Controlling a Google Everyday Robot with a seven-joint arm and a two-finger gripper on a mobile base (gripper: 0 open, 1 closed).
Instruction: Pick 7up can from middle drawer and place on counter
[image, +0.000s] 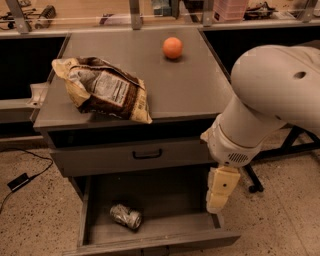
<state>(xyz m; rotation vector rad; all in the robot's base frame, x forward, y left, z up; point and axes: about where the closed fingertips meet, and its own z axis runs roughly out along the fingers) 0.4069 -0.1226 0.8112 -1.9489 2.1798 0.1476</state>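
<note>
7up can (126, 216) lies on its side in the open middle drawer (170, 210), in the left-front part of the tray, untouched. Its long axis runs roughly side to side in view, slightly skewed, shiny end toward the right-front. Hand (218, 202) hangs at the drawer's right edge, above tray level, pointing down. Released or clenched: cannot tell, but it is not on the can. The can sits view-left of the hand and lower, well apart. Likely next: travel left and down, then grip across the can's short axis. Table (200, 90) carries chip bag (105, 90) and orange ball (172, 47); its front right looks fit for placing.
</note>
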